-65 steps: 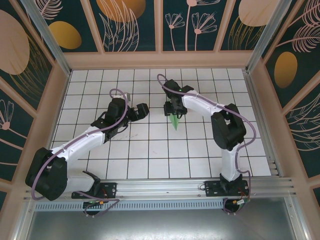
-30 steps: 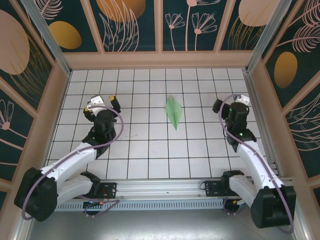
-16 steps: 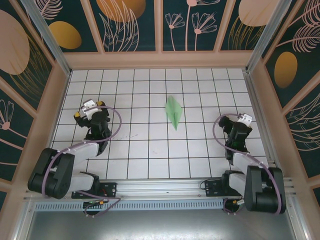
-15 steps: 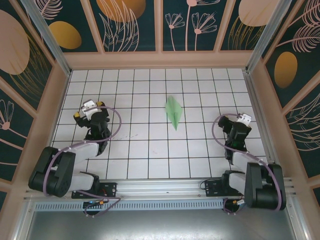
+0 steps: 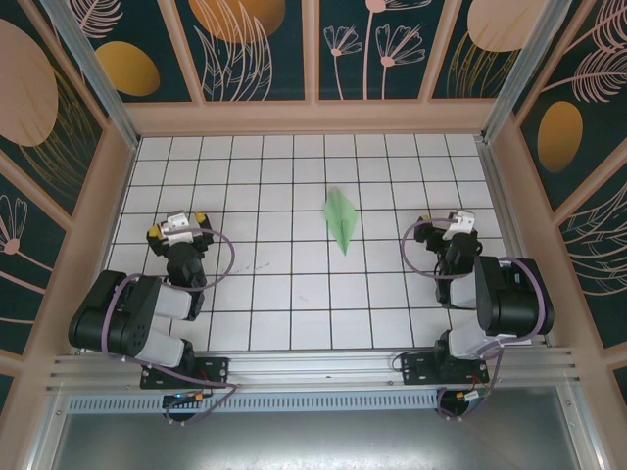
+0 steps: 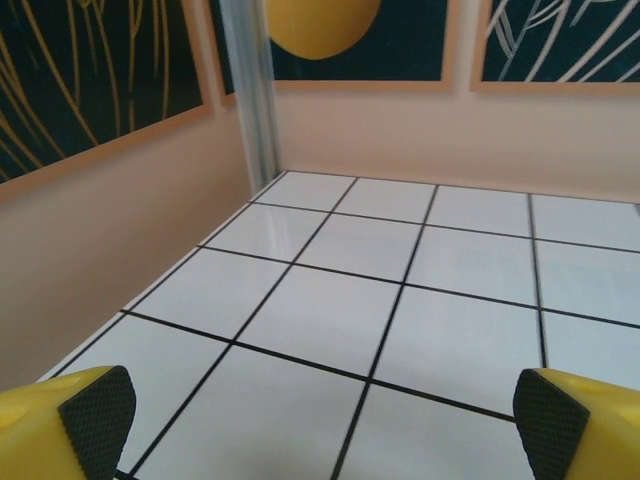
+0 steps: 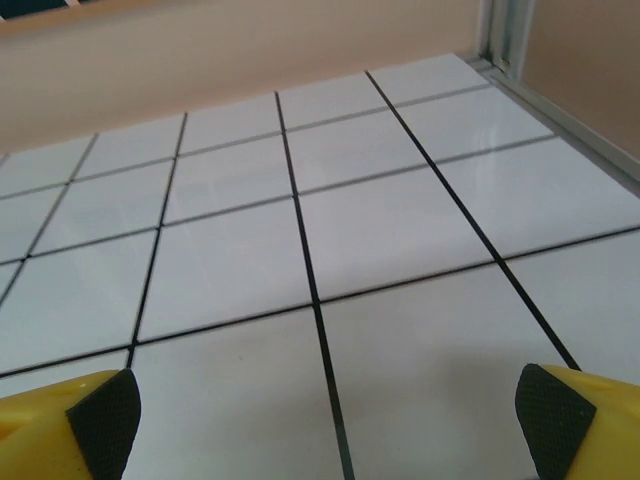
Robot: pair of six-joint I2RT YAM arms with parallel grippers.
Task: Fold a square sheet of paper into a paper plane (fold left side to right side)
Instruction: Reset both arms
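Nearest me, my left gripper (image 5: 177, 226) and right gripper (image 5: 453, 227) sit tucked by their bases, jaws spread wide and empty. Beyond and between them the plane (image 5: 340, 220) lies mid-table, well apart from both. I judge it light, flimsy and easily creased, so I'd pinch its centre fold. Open tiles (image 5: 294, 294) surround it, and the back wall (image 5: 309, 117) stands well behind.

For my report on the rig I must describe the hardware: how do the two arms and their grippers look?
The left arm and the right arm have white links and bulky black joints; a thin purple cable loops along each. The left gripper and the right gripper carry yellow fingers faced with black textured pads.
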